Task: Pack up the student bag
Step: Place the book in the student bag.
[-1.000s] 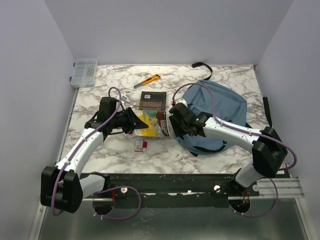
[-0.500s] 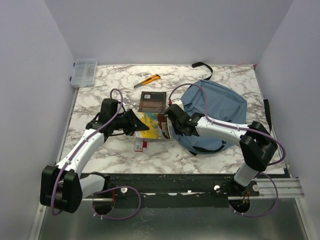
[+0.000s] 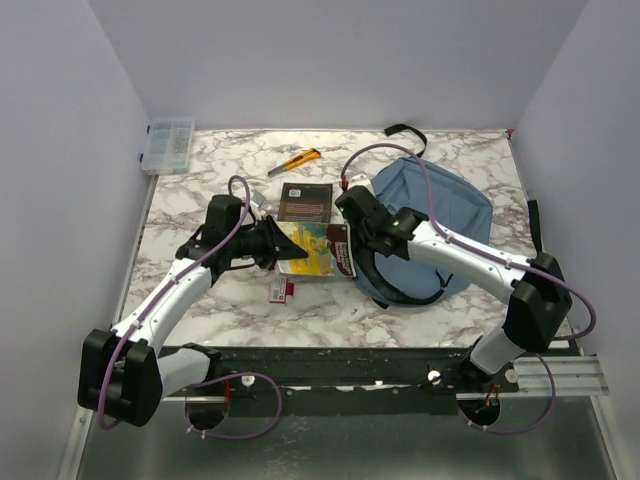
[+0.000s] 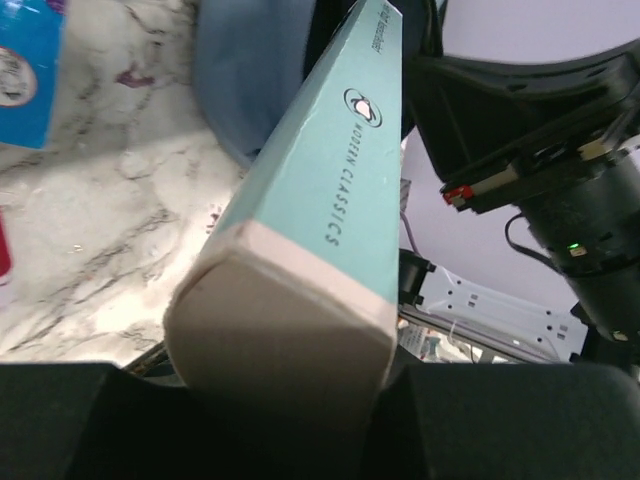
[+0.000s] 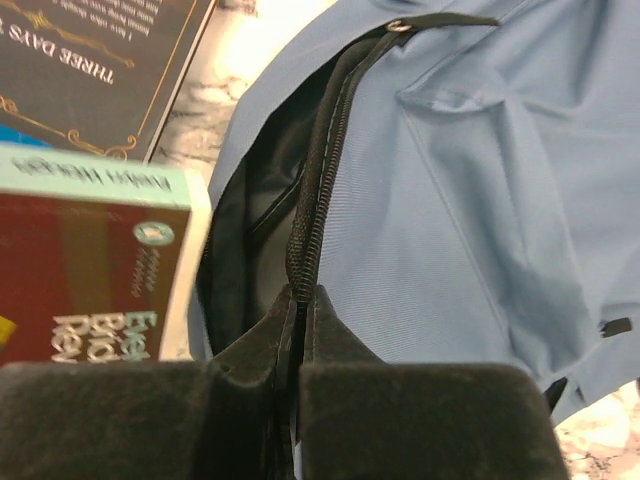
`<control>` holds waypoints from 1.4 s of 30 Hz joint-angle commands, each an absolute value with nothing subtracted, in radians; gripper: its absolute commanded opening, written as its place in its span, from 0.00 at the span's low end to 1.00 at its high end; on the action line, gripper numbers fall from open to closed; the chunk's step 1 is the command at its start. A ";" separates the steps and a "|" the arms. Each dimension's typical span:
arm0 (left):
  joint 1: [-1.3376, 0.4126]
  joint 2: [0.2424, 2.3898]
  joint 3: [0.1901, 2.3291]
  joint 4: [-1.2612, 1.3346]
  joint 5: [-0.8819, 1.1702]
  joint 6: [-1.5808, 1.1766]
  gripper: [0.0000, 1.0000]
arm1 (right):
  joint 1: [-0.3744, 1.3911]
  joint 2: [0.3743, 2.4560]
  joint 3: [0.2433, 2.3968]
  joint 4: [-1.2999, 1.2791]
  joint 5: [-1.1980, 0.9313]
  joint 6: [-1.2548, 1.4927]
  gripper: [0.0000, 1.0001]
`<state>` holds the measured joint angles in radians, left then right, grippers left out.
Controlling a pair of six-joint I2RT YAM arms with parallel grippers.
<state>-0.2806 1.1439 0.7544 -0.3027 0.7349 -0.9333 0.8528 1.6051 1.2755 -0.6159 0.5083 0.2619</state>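
Note:
The student bag (image 3: 440, 215) is a dusty-blue backpack lying at the right of the table. Its zipper mouth faces left and gapes to show a dark inside (image 5: 245, 230). My right gripper (image 3: 362, 226) is shut on the black zipper edge (image 5: 310, 210) of that mouth, pinching it between the fingertips (image 5: 300, 300). My left gripper (image 3: 268, 243) is shut on a thick book (image 3: 318, 250) with a teal spine (image 4: 330, 170). It holds the book just left of the bag's opening, pointing toward it. The book's red and teal end (image 5: 90, 260) shows beside the mouth.
A dark book (image 3: 305, 202) lies flat behind the held one. A yellow utility knife (image 3: 298, 160) and a clear plastic box (image 3: 168, 143) are at the back left. A small red and white item (image 3: 283, 290) lies near the front. A black strap (image 3: 405, 133) lies at the back.
My right gripper has closed on the bag's zipper edge and moved back and up with it, widening the mouth. The left arm has carried the book slightly right, toward the bag.

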 commanded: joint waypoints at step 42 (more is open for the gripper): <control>-0.806 1.716 1.089 0.452 -0.031 -1.610 0.00 | 0.445 1.519 1.620 -0.672 -0.257 0.316 0.01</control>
